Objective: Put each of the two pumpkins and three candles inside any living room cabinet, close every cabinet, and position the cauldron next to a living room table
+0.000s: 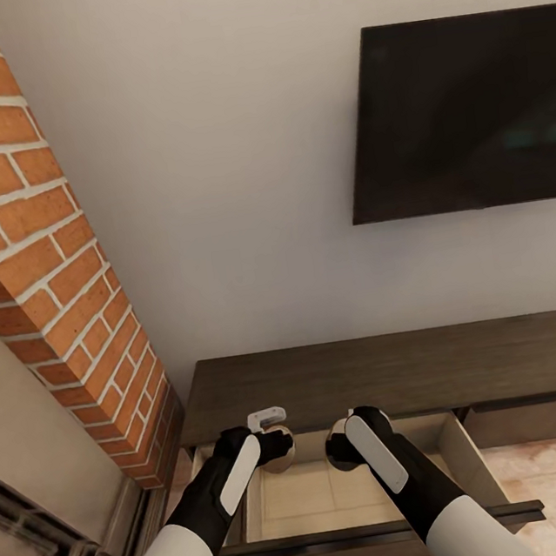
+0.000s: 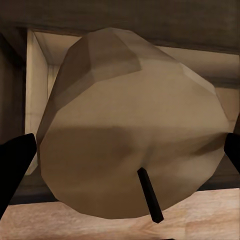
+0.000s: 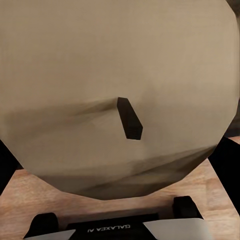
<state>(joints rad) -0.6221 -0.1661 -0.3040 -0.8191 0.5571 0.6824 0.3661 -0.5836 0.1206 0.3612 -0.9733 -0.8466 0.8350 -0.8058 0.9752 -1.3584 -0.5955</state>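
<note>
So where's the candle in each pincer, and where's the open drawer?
Left candle (image 2: 130,135): left wrist view, on its flat wick end.
Right candle (image 3: 100,70): right wrist view, on its wick end.
Open drawer (image 1: 316,497): head view, on its pale floor.

Two pale beige-grey stubby candles showed, one (image 2: 130,130) in the left black gripper (image 1: 278,445) and one (image 3: 115,95) in the right black gripper (image 1: 337,446), so two grippers were counted. One long, low dark-brown wood-grain cabinet (image 1: 396,372) stood there, with one drawer (image 1: 382,534) pulled open; a second, shut front seemed to lie beside it. One black wall screen (image 1: 463,113) hung above, beside one red brick column (image 1: 47,256).
</note>
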